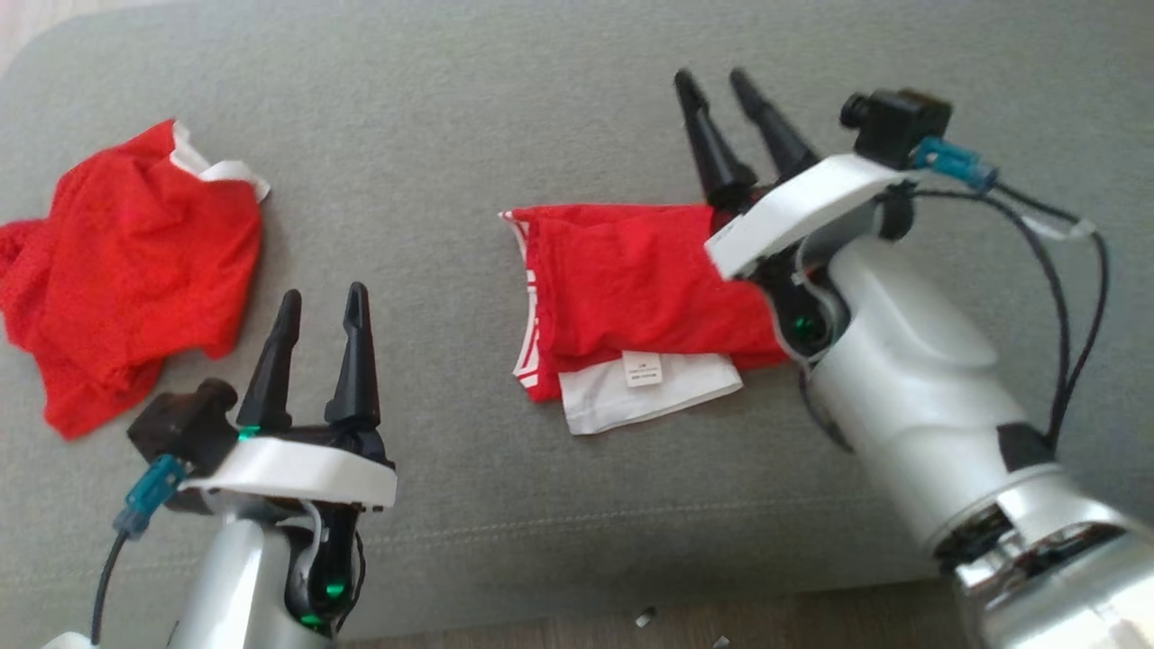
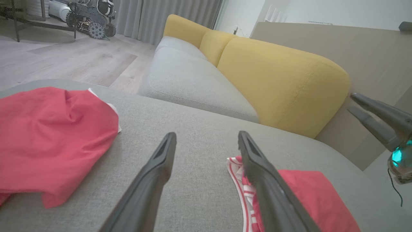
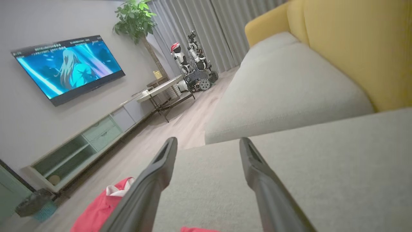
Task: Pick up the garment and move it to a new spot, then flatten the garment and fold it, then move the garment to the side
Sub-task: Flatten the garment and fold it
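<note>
A folded red garment (image 1: pixel 631 288) with white trim and a white label lies at the middle of the grey cushion (image 1: pixel 541 505). A second red garment (image 1: pixel 135 261), crumpled, lies at the far left. My right gripper (image 1: pixel 714 81) stands open just past the folded garment's far edge, near its right end, its wrist over that edge, with nothing between the fingers. My left gripper (image 1: pixel 325 299) is open between the two garments, touching neither. In the left wrist view the left gripper (image 2: pixel 206 137) has the crumpled garment (image 2: pixel 48 138) on its left and the folded one (image 2: pixel 305 196) on its right. The right gripper (image 3: pixel 208 141) is over bare cushion.
The cushion's front edge and the wood floor (image 1: pixel 631 622) run along the bottom of the head view. Beyond the cushion is a grey sofa seat (image 2: pixel 193 77) with a yellow back (image 2: pixel 276 80). A television (image 3: pixel 67 67), a low cabinet (image 3: pixel 87 141) and another robot (image 3: pixel 193 61) stand across the room.
</note>
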Robot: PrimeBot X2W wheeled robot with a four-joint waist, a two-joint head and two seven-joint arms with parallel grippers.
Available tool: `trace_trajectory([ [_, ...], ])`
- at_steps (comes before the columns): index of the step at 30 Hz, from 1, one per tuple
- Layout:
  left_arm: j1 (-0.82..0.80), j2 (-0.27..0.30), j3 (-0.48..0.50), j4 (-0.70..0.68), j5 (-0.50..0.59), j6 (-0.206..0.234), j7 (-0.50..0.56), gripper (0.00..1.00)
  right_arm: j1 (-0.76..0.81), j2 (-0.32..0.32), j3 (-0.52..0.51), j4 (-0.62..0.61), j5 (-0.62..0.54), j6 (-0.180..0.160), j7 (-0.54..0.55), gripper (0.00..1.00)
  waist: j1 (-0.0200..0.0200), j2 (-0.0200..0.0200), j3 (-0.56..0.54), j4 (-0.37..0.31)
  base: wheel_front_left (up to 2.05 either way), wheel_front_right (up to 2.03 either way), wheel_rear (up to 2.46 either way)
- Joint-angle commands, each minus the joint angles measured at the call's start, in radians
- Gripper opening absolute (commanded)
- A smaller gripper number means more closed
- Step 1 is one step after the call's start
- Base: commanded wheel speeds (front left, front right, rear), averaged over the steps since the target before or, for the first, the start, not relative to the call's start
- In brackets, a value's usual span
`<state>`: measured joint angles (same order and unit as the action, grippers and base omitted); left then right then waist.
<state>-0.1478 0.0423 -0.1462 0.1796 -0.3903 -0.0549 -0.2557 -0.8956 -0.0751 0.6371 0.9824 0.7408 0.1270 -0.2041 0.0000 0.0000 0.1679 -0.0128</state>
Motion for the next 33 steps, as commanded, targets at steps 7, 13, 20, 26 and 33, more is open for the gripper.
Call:
trace_trajectory([
  [7,-0.026,0.008,0.037,-0.057,-0.011,0.010,-0.006,1.00,-0.005,-0.069,-0.080,-0.039,-0.249,0.004,-0.052,1.00,0.0000,0.0000,-0.012,-0.022,0.00,0.00,0.00],
  [13,-0.035,0.008,0.029,-0.071,0.036,0.023,-0.006,1.00,0.138,-0.141,-0.267,-0.210,-0.451,0.004,-0.057,1.00,0.0000,0.0000,-0.026,-0.017,0.00,0.00,0.00],
  [20,-0.014,0.008,0.032,-0.091,0.099,0.042,-0.006,1.00,0.392,-0.094,-0.480,-0.484,-0.677,0.004,-0.057,1.00,0.0000,0.0000,-0.036,-0.025,0.00,0.00,0.00],
  [26,0.014,0.008,0.047,-0.116,0.150,0.043,-0.006,1.00,0.532,-0.032,-0.558,-0.620,-0.784,0.004,-0.057,1.00,0.0000,0.0000,-0.034,-0.029,0.00,0.00,0.00],
  [33,0.031,0.008,0.052,-0.127,0.160,0.046,-0.006,1.00,0.585,0.002,-0.587,-0.669,-0.823,0.004,-0.058,1.00,0.0000,0.0000,-0.033,-0.028,0.00,0.00,0.00],
])
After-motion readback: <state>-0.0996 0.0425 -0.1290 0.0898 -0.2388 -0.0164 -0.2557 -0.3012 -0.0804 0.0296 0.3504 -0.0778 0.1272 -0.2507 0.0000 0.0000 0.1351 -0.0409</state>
